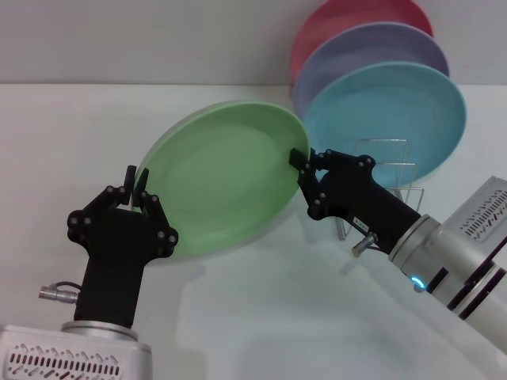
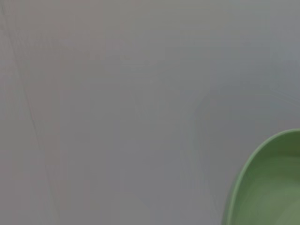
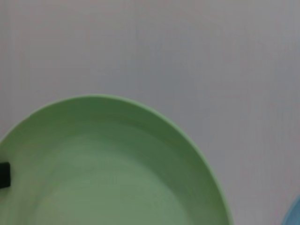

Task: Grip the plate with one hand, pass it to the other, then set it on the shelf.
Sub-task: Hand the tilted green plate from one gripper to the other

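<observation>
Matte, round light green plate [image 1: 218, 178] tilts in mid-air, left gripper [image 1: 138, 187] and right gripper [image 1: 304, 161] both clamped on opposite rims (turquoise-blue plate [image 1: 396, 119] stands behind, in the wire shelf [image 1: 388, 178]).

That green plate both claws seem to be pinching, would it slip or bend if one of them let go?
The green plate keeps its round shape while held tilted by its rim, so it is probably stiff. Its matte surface probably gives fair grip. With only the left gripper or the right gripper pinching one edge, it might swing downward.
</observation>
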Robot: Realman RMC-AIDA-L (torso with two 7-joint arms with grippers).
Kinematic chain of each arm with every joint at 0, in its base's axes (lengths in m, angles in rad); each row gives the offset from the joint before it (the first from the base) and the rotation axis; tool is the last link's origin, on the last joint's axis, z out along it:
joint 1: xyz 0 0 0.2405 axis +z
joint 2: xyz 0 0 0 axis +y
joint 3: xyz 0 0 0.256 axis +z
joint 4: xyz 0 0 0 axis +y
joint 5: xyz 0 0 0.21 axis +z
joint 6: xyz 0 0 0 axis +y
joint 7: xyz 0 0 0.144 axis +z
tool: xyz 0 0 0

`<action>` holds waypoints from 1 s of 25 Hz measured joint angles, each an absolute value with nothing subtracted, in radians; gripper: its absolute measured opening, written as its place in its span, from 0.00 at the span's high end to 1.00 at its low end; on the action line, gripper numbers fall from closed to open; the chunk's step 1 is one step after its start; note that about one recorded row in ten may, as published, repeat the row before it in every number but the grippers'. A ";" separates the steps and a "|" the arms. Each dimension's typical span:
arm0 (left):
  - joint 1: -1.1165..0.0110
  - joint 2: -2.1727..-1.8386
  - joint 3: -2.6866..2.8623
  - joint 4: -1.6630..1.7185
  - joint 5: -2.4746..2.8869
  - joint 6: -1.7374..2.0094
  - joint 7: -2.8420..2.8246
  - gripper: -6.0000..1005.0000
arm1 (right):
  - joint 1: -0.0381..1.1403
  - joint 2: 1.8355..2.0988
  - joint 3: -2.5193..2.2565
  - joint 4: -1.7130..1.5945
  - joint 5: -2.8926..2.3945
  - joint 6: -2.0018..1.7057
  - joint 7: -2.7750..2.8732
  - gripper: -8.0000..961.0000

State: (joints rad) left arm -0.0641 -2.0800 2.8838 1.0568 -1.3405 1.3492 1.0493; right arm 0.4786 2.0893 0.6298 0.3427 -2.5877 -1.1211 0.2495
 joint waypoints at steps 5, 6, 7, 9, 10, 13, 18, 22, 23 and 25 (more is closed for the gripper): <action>-0.064 -2.080 2.884 1.057 -1.341 1.349 1.049 0.87 | 0.478 2.089 0.631 0.344 -2.588 -1.120 0.245 0.91; -0.064 -2.080 2.884 1.057 -1.341 1.349 1.049 0.87 | 0.478 2.089 0.631 0.344 -2.588 -1.120 0.245 0.91; -0.064 -2.080 2.884 1.057 -1.341 1.349 1.049 0.87 | 0.478 2.089 0.631 0.345 -2.588 -1.120 0.245 0.91; -0.064 -2.080 2.884 1.057 -1.341 1.349 1.049 0.87 | 0.478 2.089 0.631 0.344 -2.588 -1.120 0.245 0.91; -0.064 -2.080 2.884 1.057 -1.341 1.349 1.049 0.87 | 0.478 2.089 0.631 0.343 -2.588 -1.121 0.245 0.91; -0.064 -2.080 2.884 1.057 -1.341 1.350 1.049 0.87 | 0.478 2.089 0.630 0.343 -2.588 -1.123 0.244 0.91; -0.064 -2.080 2.884 1.057 -1.341 1.350 1.049 0.87 | 0.478 2.086 0.631 0.342 -2.588 -1.126 0.244 0.91; -0.064 -2.080 2.884 1.057 -1.341 1.350 1.049 0.87 | 0.478 2.086 0.632 0.342 -2.588 -1.127 0.243 0.91; -0.064 -2.080 2.884 1.057 -1.341 1.350 1.049 0.87 | 0.478 2.086 0.632 0.342 -2.588 -1.127 0.243 0.91; -0.064 -2.080 2.884 1.057 -1.341 1.350 1.049 0.87 | 0.477 2.086 0.637 0.342 -2.588 -1.127 0.242 0.91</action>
